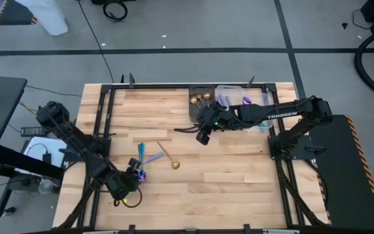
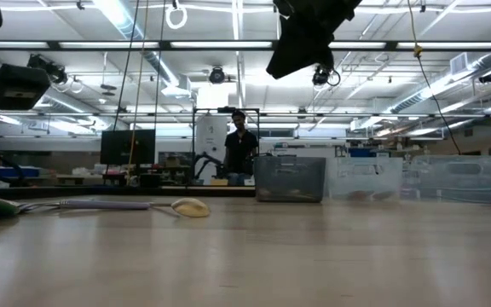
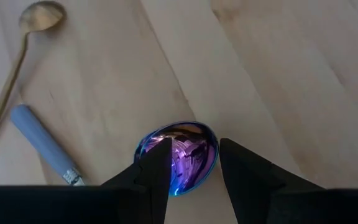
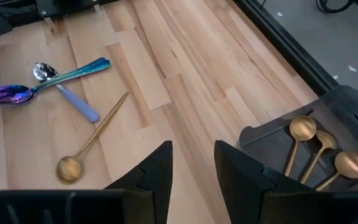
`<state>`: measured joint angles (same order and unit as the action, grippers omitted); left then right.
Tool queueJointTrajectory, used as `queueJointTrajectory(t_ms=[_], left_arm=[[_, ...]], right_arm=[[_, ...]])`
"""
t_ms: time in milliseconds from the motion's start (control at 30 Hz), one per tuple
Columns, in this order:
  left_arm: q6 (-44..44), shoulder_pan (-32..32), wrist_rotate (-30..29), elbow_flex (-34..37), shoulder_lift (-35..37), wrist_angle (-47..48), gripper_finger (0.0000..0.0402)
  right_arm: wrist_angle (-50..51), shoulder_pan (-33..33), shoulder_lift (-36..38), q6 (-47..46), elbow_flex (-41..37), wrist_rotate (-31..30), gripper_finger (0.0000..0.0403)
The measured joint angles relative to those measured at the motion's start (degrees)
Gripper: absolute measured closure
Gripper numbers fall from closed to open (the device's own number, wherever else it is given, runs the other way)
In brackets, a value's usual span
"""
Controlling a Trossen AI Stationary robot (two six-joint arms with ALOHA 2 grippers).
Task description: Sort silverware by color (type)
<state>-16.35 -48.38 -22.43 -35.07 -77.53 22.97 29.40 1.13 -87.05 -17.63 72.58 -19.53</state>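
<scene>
Three loose pieces lie clustered on the table [image 1: 239, 188] near its left front: an iridescent purple spoon [image 3: 180, 154] with a teal-blue handle [image 4: 73, 71], a pale-handled utensil [image 3: 42, 144] and a gold spoon [image 4: 89, 146] lying a little apart from the rest. From where I stand, the left claw [image 3: 194, 163] is low over the purple spoon, fingers spread, with the spoon's bowl showing between them; it looks poised to take it, not yet pinching it. The bowl is a poor place to grip, I'd say: curved, slick and flat on the wood, so the fingers could skid off or flick it into its neighbours. Better to settle on the neck or handle, tips right down to the wood, and close slowly and squarely. The pale-handled utensil crosses close by, so the lift should go straight up to avoid dragging it. The right claw [image 4: 191, 168] hangs spread and empty above the table, near the dark tray bin [image 4: 272, 134] at the far edge, where three gold spoons [image 4: 319, 149] already lie. A clear bin [image 1: 236, 97] beside it seems to hold purple pieces, which is likely where this one belongs.
</scene>
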Motion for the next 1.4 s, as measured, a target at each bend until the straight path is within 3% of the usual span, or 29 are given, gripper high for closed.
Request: queueJointTrajectory(t_ms=[333,967,1200,1400], left_arm=[[-2.61,-1.73,-1.3,0.02,-6.14,0.95,0.026],[2.2,-2.14,-3.56,0.02,-6.23,1.2,0.0261],[4.13,-2.72,-3.58,0.02,-6.21,1.43,0.0261],[3.46,-4.0,-3.57,0.02,-6.2,1.36,0.0315]], right_arm=[[-0.28,-0.15,0.0,1.31,0.0,-0.48,0.0274],[-0.67,-0.22,-0.01,0.58,-0.13,-0.51,0.0274],[-0.56,-0.22,-0.02,-3.77,-2.78,-0.46,0.0274],[-0.59,-0.22,-0.02,-5.36,-4.59,-0.42,0.0274]])
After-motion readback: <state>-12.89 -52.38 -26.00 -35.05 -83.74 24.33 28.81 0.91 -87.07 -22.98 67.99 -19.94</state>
